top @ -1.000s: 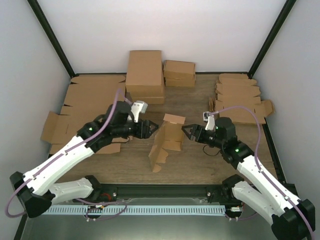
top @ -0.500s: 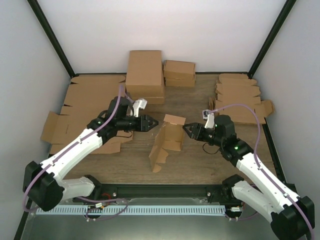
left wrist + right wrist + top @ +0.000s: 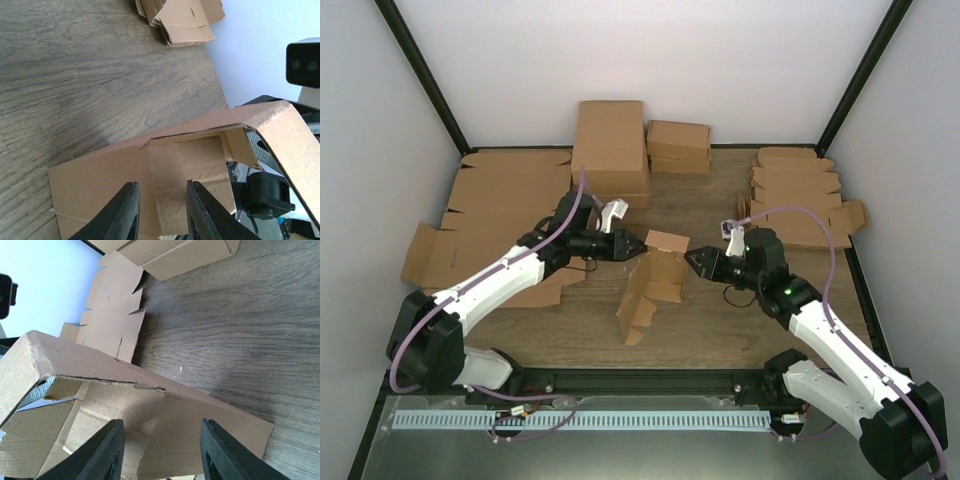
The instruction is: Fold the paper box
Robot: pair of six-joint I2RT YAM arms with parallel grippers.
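The paper box, a small brown die-cut piece, stands half folded on the wooden table's middle, top flap bent over and a side panel trailing toward the near edge. My left gripper is at its upper left corner, open, jaws narrowly apart. In the left wrist view the box panel lies just beyond the left gripper, with nothing pinched. My right gripper is at the box's right side, open wider. The right wrist view has the box wall filling the gap ahead of the right gripper.
Big folded brown boxes and a smaller stack stand at the back. Large flat cardboard sheets cover the left side. A pile of flat die-cut pieces lies at the right rear. Black frame posts mark the corners.
The left arm has swung right and forward, bringing its gripper up to the box's upper left corner. Both grippers' jaws have narrowed. The right gripper has edged slightly toward the box.
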